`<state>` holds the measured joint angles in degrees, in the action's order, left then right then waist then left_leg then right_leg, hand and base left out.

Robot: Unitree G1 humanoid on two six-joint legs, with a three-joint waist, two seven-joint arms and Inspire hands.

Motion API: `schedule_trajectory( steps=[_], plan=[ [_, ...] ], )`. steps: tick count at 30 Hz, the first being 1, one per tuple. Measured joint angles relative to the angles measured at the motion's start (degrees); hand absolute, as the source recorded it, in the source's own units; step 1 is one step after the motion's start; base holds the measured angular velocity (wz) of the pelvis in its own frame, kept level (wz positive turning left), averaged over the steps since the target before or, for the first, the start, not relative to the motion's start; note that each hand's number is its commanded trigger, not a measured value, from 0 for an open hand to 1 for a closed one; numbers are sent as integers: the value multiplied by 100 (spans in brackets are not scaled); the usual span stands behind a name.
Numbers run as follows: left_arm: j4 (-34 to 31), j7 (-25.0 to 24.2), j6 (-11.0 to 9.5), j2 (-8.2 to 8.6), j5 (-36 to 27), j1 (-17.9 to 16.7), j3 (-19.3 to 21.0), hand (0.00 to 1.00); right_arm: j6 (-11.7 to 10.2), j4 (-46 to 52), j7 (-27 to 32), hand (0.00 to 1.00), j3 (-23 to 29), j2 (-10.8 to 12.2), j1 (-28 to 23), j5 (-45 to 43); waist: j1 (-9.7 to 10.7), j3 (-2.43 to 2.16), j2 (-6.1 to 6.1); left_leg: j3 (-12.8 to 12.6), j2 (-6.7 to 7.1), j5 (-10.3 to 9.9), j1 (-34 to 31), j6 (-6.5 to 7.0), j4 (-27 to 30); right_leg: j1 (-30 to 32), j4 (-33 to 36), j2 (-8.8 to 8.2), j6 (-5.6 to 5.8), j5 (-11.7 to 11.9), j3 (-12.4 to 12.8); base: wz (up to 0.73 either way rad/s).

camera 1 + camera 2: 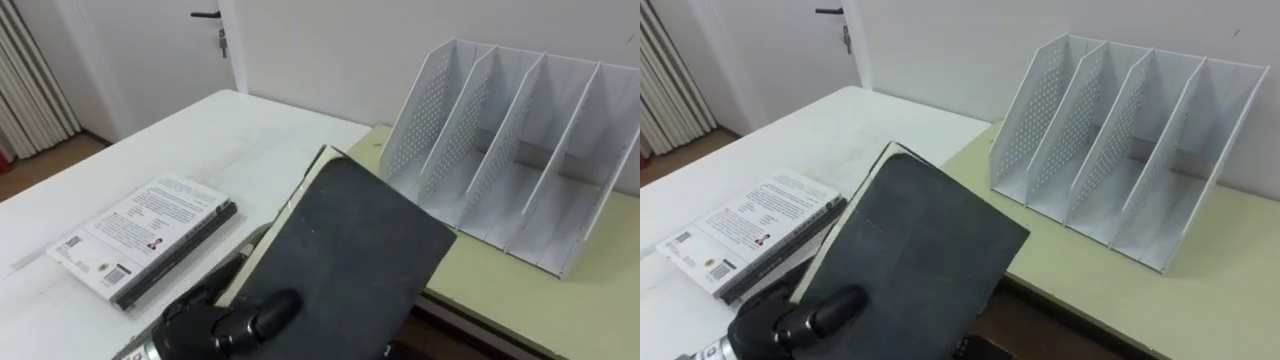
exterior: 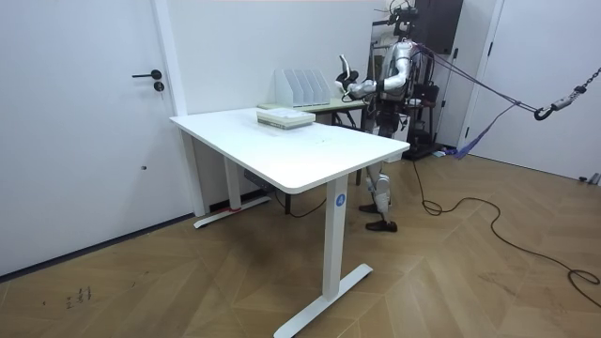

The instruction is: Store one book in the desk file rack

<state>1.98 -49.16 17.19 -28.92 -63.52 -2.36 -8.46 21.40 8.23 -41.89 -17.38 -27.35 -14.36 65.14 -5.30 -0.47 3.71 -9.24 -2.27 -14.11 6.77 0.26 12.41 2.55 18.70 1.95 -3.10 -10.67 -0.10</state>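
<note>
My left hand (image 1: 225, 320) comes in from the lower left, shut on a black hardcover book (image 1: 350, 240) with its thumb lying over the cover. I hold the book tilted in the air over the gap between the white table (image 1: 200, 140) and the pale green desk (image 1: 590, 300). The book's far corner points toward the white file rack (image 1: 520, 140), which stands on the green desk with several empty slots open toward me. The book stays short of the rack's left perforated wall. In the room view I stand behind the table's far end, arm (image 2: 355, 89) stretched toward the rack (image 2: 302, 86).
A second book with a white cover (image 1: 150, 235) lies flat on the white table to my left. A door with a dark handle (image 1: 205, 15) is at the back left. The wall stands close behind the rack.
</note>
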Motion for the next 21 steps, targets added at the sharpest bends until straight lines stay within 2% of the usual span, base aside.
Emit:
schedule_trajectory(
  steps=[1,4,9,12,14,16,20,21],
  plan=[
    [35,-39,2,-31,0,0,-28,100,1,0,8,100,-20,-6,-21,0,-1,-2,-3,-1,-5,-3,-21,-5,33,3,0,3,-1,2,-2,5],
    [84,-147,30,-139,-1,-1,-94,100,27,0,180,100,-75,-61,-46,0,-2,-11,11,1,-8,-5,-21,-8,39,1,11,4,-4,5,-6,1],
    [259,-504,171,-195,3,-31,-279,100,50,-96,404,100,-119,-254,-107,-1,-7,-24,35,-13,-3,-12,-42,-14,37,44,63,2,-3,0,-8,0],
    [346,-615,227,-339,-2,-37,-451,100,83,-96,474,100,-265,-435,-148,-1,-22,-22,65,-22,-4,-17,-53,-22,38,71,114,2,-18,-16,-12,0],
    [495,-649,231,-367,0,-37,-604,100,86,-97,532,100,-396,-548,-147,-1,-19,-17,92,-25,-4,-17,-38,-23,45,70,138,2,-27,-28,-14,0],
    [622,-653,244,-373,-11,-41,-639,100,86,-141,564,100,-444,-545,-145,-1,-16,0,95,-30,-2,-19,-47,-28,49,87,185,-6,-33,-53,-19,2],
    [668,-685,270,-585,-35,-39,-872,100,85,-238,569,100,-638,-633,-138,-2,-15,12,73,-28,-6,-24,-147,-36,128,165,219,-10,-31,-73,-25,4],
    [705,-694,282,-595,-69,-39,-890,100,85,-242,569,100,-652,-632,-137,-2,-13,12,72,-27,-7,-25,-150,-37,132,166,218,-10,-31,-72,-28,3]
  ],
)
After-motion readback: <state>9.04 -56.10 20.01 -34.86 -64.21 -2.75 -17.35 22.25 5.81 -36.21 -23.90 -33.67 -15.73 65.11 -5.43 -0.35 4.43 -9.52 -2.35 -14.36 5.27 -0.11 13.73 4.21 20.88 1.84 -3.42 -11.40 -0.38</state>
